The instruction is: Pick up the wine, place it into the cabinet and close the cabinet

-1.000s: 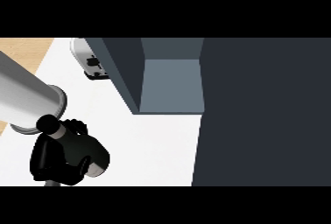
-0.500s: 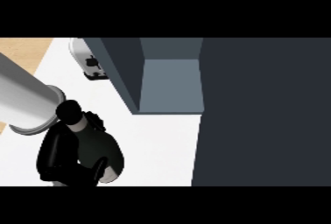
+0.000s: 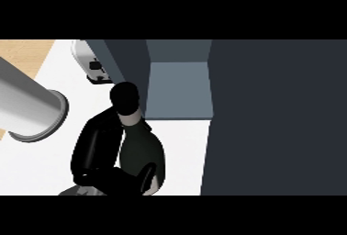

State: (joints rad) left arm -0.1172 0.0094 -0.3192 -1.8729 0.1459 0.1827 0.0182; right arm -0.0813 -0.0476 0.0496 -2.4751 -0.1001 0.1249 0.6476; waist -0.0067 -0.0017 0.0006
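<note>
- Black, glossy left hand (image 3: 93, 148) at the near edge of the view, fingers curled round one side of the wine bottle (image 3: 139, 151) and the thumb (image 3: 146, 176) wrapped across its lower body: closed on the bottle.
- Bottle: dark, near-black glass, smooth. It has a broad rounded shoulder that narrows to a pale grey neck band and a rounded black cap. Neck end points away from the robot, toward the cabinet.
- Bottle is in the hand above the white table (image 3: 41, 165), just on the near side of the cabinet's opening, with the cap overlapping the cabinet's front edge in this view. Cannot tell whether its base touches the table.
- Grey fixed object (image 3: 27, 108): matte metallic cylinder with a rimmed end, entering from the left edge beside the hand.
- Table surface flat, plain white, no texture showing.
- Cabinet (image 3: 177, 89): boxy, slate-grey walls, lighter blue-grey panel inside the open compartment. A large dark flat panel (image 3: 274, 114) fills the right side of the view.
- Farther back, left of the cabinet: small silvery appliance (image 3: 92, 69) with dark slots, standing on the table.
- Far left corner: tan wood-toned strip (image 3: 20, 50) bordering the white top.
</note>
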